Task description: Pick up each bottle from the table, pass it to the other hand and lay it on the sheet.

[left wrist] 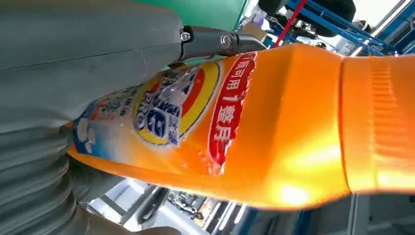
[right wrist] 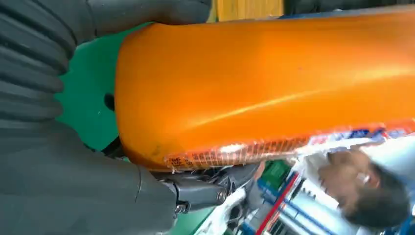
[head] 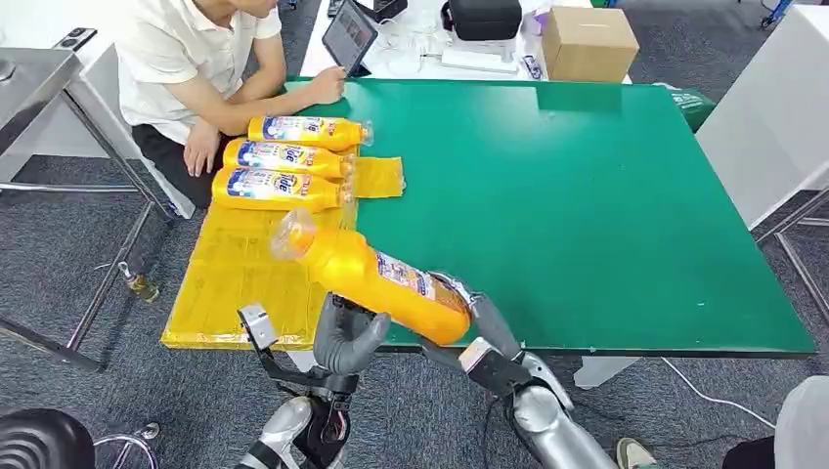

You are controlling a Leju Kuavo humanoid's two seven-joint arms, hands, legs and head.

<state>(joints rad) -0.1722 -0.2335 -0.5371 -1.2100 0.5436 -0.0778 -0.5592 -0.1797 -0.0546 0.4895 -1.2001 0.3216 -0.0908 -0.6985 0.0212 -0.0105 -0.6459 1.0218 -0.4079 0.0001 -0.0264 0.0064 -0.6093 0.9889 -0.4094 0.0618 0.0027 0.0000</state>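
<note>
An orange bottle hangs over the table's near edge, its clear cap pointing toward the yellow sheet. My right hand grips its base; the right wrist view shows the bottle pressed against that hand. My left hand is open beside the bottle's middle. In the left wrist view the thumb and a dark finger lie on either side of the bottle beside the hand. Three more orange bottles lie side by side at the sheet's far end.
The green table spreads to the right of the sheet. A person sits at the far left corner with a hand on the table. A tablet, a cardboard box and a black bag stand behind.
</note>
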